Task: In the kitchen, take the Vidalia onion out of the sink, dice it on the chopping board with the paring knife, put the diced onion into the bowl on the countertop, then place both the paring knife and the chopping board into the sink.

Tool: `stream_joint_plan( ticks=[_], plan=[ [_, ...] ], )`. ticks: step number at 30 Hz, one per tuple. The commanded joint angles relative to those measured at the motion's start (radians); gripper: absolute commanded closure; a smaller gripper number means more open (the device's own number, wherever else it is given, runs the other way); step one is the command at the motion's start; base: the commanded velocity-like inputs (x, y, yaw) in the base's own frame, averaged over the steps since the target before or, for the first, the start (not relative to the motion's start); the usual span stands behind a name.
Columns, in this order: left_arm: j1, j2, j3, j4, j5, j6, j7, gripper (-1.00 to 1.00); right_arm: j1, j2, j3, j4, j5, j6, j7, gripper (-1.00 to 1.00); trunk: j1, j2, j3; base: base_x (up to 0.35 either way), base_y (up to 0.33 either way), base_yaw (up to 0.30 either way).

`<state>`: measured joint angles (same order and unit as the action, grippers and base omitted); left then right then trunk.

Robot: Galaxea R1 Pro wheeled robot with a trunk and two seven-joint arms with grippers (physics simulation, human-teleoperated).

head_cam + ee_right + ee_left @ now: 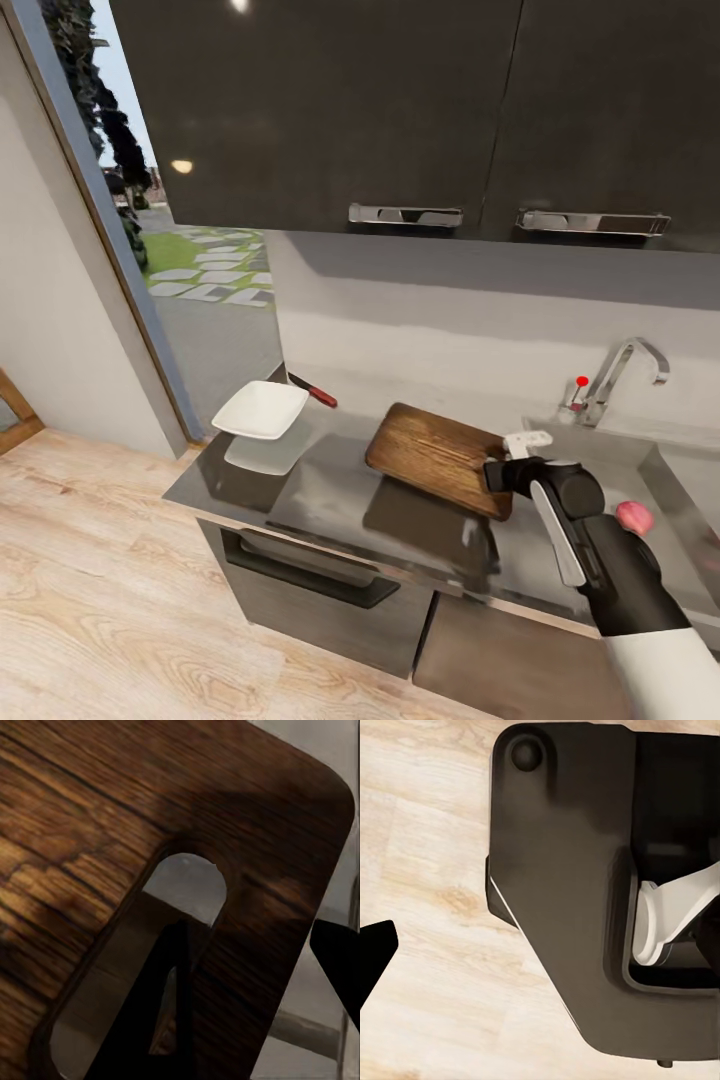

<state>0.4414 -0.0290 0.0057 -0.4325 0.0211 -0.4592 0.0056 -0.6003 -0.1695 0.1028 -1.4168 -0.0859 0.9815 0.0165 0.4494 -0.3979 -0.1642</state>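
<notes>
While my right gripper (497, 478) sat at the slotted right end of the chopping board (437, 456), the board hung tilted above the grey bench (330, 495), casting its reflection below. From the right wrist camera, one dark finger (142, 1020) showed through the slot handle and the other (339, 967) lay past the board's (97, 847) outer edge, so the fingers straddled the end strip; I took them to be closed on it, holding the board.

Far left on the bench stood the white bowl (262, 409), and just behind it, near the backsplash, lay the red-handled paring knife (314, 391). To the right, the pinkish Vidalia onion (634, 517) rested in the steel sink (680, 510), partly hidden by my forearm, with the faucet (625, 373) and its red knob (582, 381) at the far edge.

My left wrist camera looked down at the wooden floor (427, 870) and the robot's dark base (562, 870); one finger tip (375, 956) showed, and I could not tell how wide the left fingers stood.
</notes>
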Motion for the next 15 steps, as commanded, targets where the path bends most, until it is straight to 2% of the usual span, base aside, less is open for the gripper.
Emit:
stream_joint_plan(
  ticks=[1, 9, 10, 15],
  plan=[
    [0.000, 0.000, 0.000, -0.002, 0.002, 0.000, 0.001, -1.00, -0.001, -0.008, 0.001, 0.005, -0.009, 0.004, -0.002, 1.00, 0.001, -0.002, -0.002, 0.000, 0.000, 0.000],
    [0.000, -0.001, 0.000, -0.002, 0.002, 0.000, 0.001, -1.00, -0.001, -0.060, 0.002, 0.037, -0.009, 0.009, 0.000, 1.00, 0.001, -0.002, -0.002, 0.049, -0.053, 0.000],
    [0.000, -0.002, 0.000, -0.002, 0.002, 0.001, 0.001, -1.00, -0.001, -0.081, 0.002, 0.041, -0.009, 0.009, 0.000, 1.00, 0.001, -0.002, -0.002, 0.102, -0.072, 0.000],
    [0.000, -0.002, -0.001, -0.002, 0.002, 0.001, 0.001, -1.00, -0.001, -0.090, 0.008, 0.050, -0.009, 0.008, 0.000, 1.00, 0.001, -0.002, -0.002, 0.033, -0.023, 0.000]
  ],
)
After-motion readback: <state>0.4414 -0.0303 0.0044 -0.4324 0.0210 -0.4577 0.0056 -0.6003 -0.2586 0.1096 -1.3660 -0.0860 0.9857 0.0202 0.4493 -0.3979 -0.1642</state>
